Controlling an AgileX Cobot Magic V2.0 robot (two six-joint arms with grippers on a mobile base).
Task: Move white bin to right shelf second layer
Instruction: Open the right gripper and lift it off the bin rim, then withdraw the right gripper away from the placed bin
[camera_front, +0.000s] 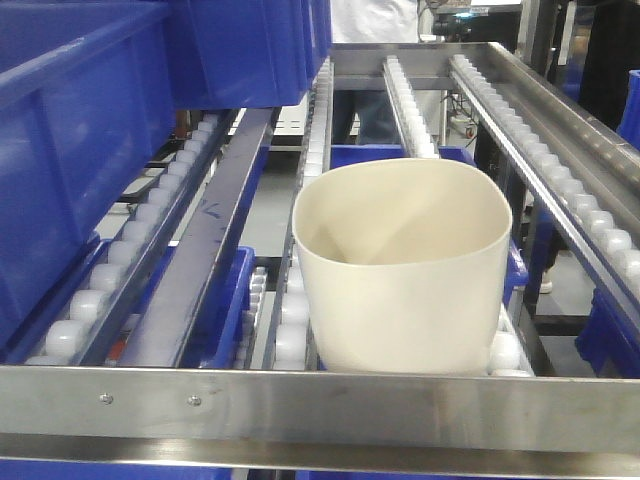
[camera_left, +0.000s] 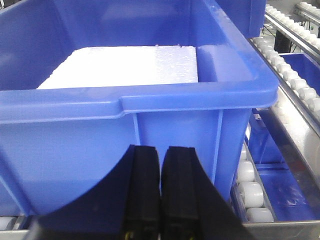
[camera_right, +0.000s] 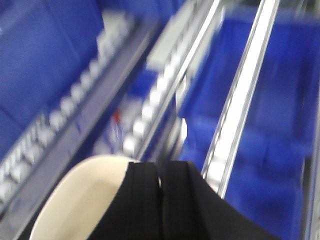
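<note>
The white bin (camera_front: 403, 268) sits on the roller tracks (camera_front: 418, 110) right behind the front bar (camera_front: 320, 408) — looks delivered. Both claws, left (camera_left: 160, 192) and right (camera_right: 160, 200), are clenched on nothing — right one is back from the bin.

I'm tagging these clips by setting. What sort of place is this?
Probably a warehouse or factory parts store: steel flow racks with roller tracks, stacked blue crates, and a white bin resting on the rollers behind the front bar.
</note>
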